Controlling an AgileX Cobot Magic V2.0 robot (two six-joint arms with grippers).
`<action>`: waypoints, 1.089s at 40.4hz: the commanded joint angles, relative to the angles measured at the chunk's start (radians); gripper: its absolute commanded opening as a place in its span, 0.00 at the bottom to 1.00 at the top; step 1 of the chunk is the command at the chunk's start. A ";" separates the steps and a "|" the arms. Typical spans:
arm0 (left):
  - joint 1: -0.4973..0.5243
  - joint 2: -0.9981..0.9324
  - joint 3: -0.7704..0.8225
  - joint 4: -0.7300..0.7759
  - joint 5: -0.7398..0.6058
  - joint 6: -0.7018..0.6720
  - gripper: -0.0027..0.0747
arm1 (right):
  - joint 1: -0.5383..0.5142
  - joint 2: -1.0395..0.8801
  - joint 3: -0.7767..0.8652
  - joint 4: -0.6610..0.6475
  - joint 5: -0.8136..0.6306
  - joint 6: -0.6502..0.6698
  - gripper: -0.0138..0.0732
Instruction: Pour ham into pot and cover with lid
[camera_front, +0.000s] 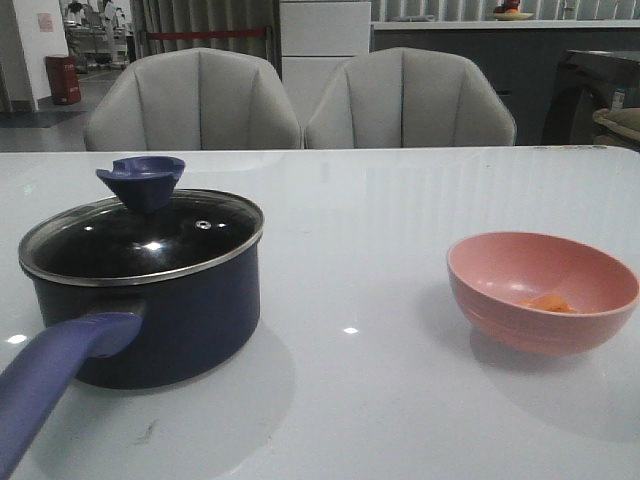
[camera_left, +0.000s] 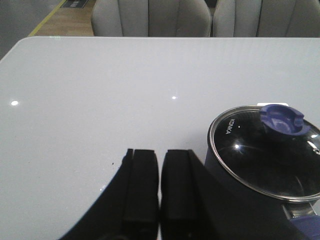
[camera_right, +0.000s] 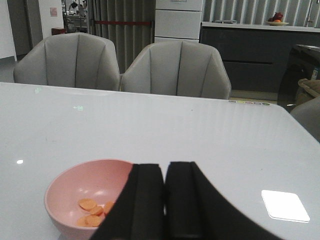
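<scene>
The navy pot (camera_front: 170, 310) stands at the table's left with its purple-blue handle (camera_front: 50, 375) pointing to the front. The glass lid (camera_front: 140, 235) with its blue knob (camera_front: 140, 180) sits on the pot. The pot (camera_left: 235, 195) and lid (camera_left: 272, 150) also show in the left wrist view, beside my left gripper (camera_left: 160, 155), which is slightly open and empty. The pink bowl (camera_front: 540, 290) at the right holds orange ham pieces (camera_front: 550, 302). In the right wrist view the bowl (camera_right: 85, 192) with ham (camera_right: 90, 212) lies just beside my slightly open, empty right gripper (camera_right: 165, 167). Neither gripper shows in the front view.
Two grey chairs (camera_front: 195, 100) (camera_front: 410, 100) stand behind the white table's far edge (camera_front: 320, 152). A counter and cabinets are farther back. Bright light spots reflect on the glossy table (camera_right: 285, 205).
</scene>
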 joint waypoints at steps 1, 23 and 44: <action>-0.007 0.025 -0.026 -0.011 -0.078 -0.005 0.18 | -0.006 -0.019 0.011 -0.011 -0.088 -0.002 0.33; -0.066 0.336 -0.256 -0.077 0.098 -0.005 0.89 | -0.006 -0.019 0.011 -0.011 -0.087 -0.002 0.33; -0.273 0.890 -0.690 -0.168 0.286 -0.030 0.89 | -0.006 -0.020 0.011 -0.011 -0.087 -0.002 0.33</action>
